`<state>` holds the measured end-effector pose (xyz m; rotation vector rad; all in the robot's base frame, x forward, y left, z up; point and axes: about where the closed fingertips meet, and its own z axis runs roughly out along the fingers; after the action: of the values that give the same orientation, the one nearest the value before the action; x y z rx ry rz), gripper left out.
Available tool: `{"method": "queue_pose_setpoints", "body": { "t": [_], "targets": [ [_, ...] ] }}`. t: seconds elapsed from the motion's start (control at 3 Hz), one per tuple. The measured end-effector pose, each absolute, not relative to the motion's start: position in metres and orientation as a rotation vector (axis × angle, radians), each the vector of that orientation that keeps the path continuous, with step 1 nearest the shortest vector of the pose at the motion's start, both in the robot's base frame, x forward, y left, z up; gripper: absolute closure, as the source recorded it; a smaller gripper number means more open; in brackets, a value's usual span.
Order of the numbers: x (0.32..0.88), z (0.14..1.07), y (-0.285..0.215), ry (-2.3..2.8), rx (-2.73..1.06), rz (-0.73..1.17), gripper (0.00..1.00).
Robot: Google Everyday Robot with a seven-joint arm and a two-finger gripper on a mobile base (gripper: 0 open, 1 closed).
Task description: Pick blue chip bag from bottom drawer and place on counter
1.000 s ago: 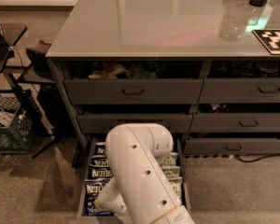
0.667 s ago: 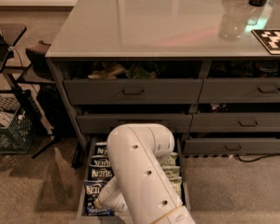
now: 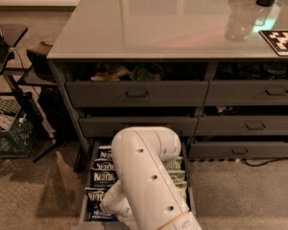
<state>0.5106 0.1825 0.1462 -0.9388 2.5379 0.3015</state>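
— Status?
— My gripper (image 3: 105, 208) sits low at the front left of the long dark grey bottom drawer (image 3: 84, 195), mostly masked by the white arm (image 3: 149, 176); wide or narrow, I cannot tell. The dark blue crinkly chip bags (image 3: 104, 178) lie in the left row.
— Advice?
— I'd take one bag only, lift straight, and clear the grey drawer fronts (image 3: 134, 126) above. I'd avoid the green bags (image 3: 176, 175) on the right. On the glossy light grey counter (image 3: 163, 28), I'd mind the clear bottle (image 3: 240, 25).

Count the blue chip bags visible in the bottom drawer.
4 blue chip bags show, in one column down the left of the bottom drawer, back to front. The arm hides the gripper, low in the drawer, and maybe more bags.
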Motion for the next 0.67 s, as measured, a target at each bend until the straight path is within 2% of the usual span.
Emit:
{"method": "queue_pose_setpoints", "body": {
  "t": [0.67],
  "targets": [
    [0.5067,0.141,0.1868,2.518,-0.956,0.435,1.0]
  ]
}}
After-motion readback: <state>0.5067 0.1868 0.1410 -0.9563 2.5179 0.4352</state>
